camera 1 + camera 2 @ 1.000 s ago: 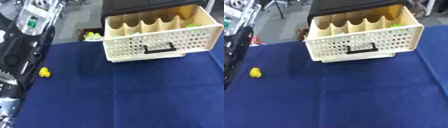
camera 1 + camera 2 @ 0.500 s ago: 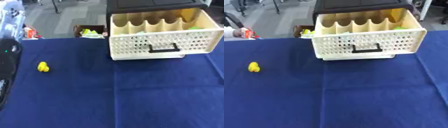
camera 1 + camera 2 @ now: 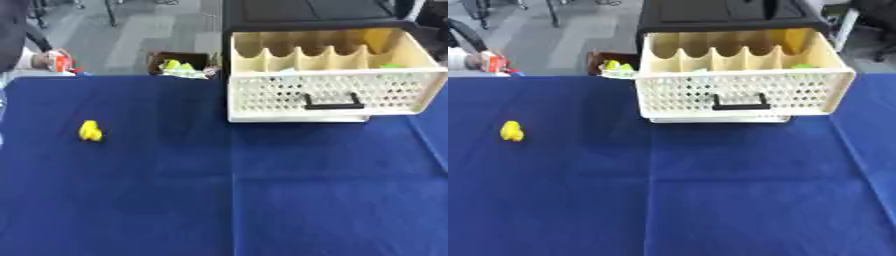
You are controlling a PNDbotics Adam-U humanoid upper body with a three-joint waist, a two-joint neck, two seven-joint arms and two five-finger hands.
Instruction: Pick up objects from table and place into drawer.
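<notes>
The small yellow object (image 3: 89, 130) lies alone on the blue cloth of the counter (image 3: 262, 200), out toward the left side and well apart from everything else; its shape is too soft to name, only a rounded yellow lump, a little taller than wide; of the robot's hands only a blurred part of the left one shows, at the upper left edge of the left eye's view, so whether their fingers are spread or curled I cannot tell. The cream drawer (image 3: 741, 85) stands pulled out from its black cabinet (image 3: 728, 15) at the far side, its perforated front and dark handle (image 3: 740, 102) facing the robot, its inside split by dividers into a row of slots; something greenish sits in the rightmost part. As I judge it, the step in hand is the reach for the yellow piece, and the left hand is the nearer one for it; it would do well to come down from above with fingers spread wider than the lump, close round its middle, and lift clear of the cloth before crossing; then carry it over the drawer's front wall and let go above an open slot rather than on a divider's edge.
</notes>
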